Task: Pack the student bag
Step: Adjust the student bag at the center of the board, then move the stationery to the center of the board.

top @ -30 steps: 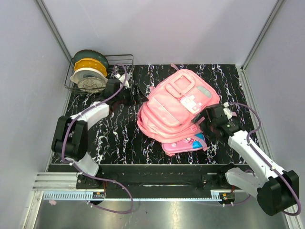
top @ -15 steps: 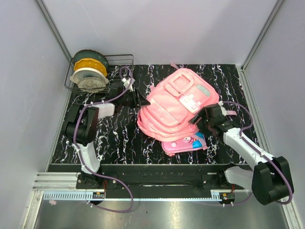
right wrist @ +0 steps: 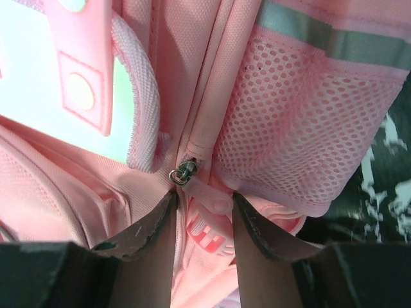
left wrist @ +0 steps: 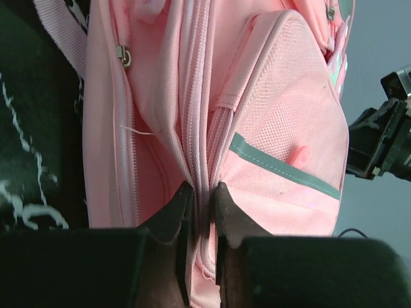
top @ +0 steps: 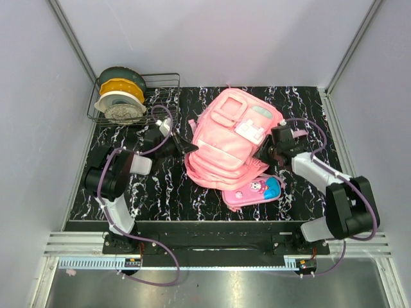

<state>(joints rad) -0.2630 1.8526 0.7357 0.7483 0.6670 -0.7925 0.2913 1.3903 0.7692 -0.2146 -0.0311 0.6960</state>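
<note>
- From above, the student bag [top: 234,138] lies front-up in the middle of the tabletop [top: 160,186], between the two arms. The left jaws meet its left edge and the right jaws its right edge. A cartoon pencil case [top: 257,190] lies against the bag's near edge, outside it, and a wire rack [top: 164,75] of plates and bowls stands at the far left corner. We judge that the step in hand is shifting and straightening the bag, with nothing packed yet.
- In the left wrist view, the left jaws are clenched on a fold of the bag at its zip seam [left wrist: 196,128], with fabric pinched between the tips. We read this as a hold for shifting the bag.
- In the right wrist view, the right jaws straddle the metal zip slider [right wrist: 183,173], and the pink pull tab [right wrist: 207,221] lies between the tips. We cannot tell whether they actually grip it. The next move, as we see it, is for the right jaws to let go while the left side keeps its hold on the bag.
</note>
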